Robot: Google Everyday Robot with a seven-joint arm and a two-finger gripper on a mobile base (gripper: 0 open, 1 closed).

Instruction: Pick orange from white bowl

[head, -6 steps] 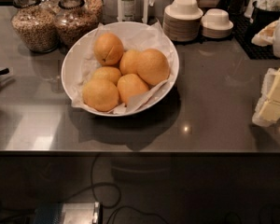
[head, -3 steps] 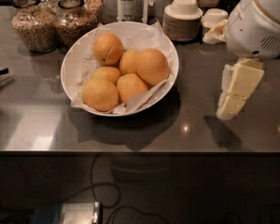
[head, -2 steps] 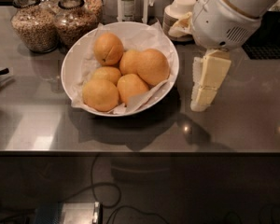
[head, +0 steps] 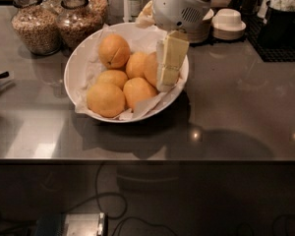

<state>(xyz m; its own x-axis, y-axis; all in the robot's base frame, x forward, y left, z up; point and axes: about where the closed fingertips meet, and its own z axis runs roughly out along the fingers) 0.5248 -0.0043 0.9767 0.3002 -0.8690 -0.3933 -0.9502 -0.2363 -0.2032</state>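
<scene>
We find the gripper [head: 167, 77] poised at 3 o'clock over the bowl [head: 67, 77], covering the orange [head: 151, 69] that lies there, presumably aligned to grasp it; it is wide open.

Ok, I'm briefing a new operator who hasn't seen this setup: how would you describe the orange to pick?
Find the wide white bowl on the grey counter, in front of the glass jars. The orange lies on the bowl's right side, partly hidden behind the gripper hanging over it. It is the rightmost fruit, plain-skinned, unlike the creased orange at the back.
</scene>
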